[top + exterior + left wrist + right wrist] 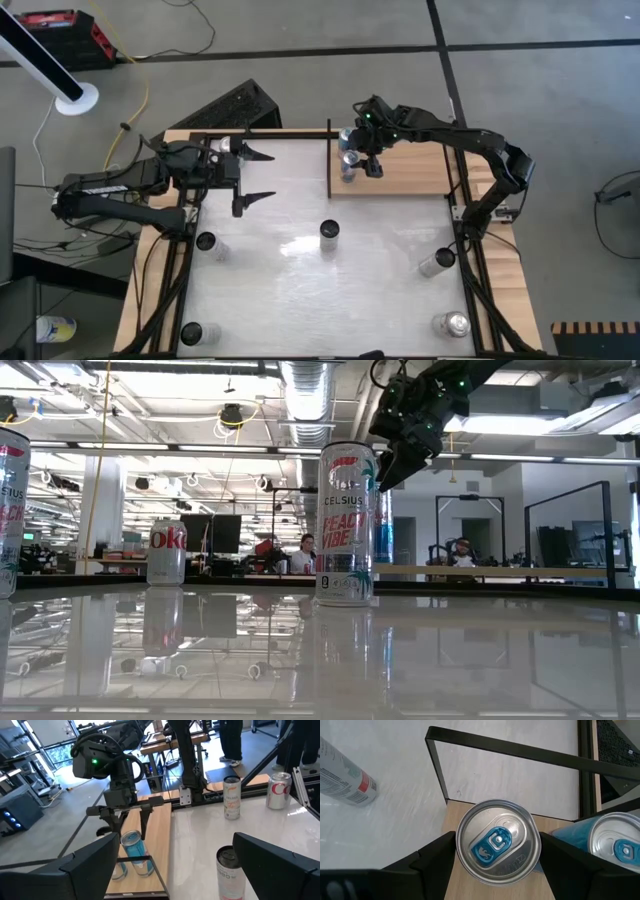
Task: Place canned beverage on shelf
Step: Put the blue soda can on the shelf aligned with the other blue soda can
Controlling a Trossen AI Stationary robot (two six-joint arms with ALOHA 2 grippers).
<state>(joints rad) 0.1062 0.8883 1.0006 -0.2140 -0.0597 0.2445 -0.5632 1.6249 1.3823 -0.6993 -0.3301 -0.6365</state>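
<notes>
The left gripper point(256, 177) waits at the table's left side with its fingers spread wide and nothing between them, pointing across the glossy top toward the shelf; it has no part in the work at this moment.

On the open table point(300, 290) stand several cans well apart from each other: dark-topped ones down the left edge, a Celsius can point(329, 232) upright near the middle, and silver ones toward the right; any of these would be the next to fetch.

Further right, at the table's far side, lies the shelf point(410, 172), a tan wood panel with thin black rails; at its left corner two blue cans stand upright on the wood, just beside each other. The right gripper point(364, 152) hangs directly above that corner; in the right wrist view its dark fingers point(434, 857) flank the nearer blue can point(498, 848), one on each side of the silver lid, and whether they press the wall or stand just off it cannot be told; the jaws are set about a can's width apart. The second blue can point(615, 845) stands just beside the first.

By my judgement a full can is fairly heavy for its bulk, stiff while sealed yet easily dented, and its painted wall is smooth and slippery; the sound hold is across the middle of the body, fingers on opposite sides, never on the lid's rim; it stands on a narrow base, so it tips readily if nudged on release, and its neighbour is close enough to be knocked.
</notes>
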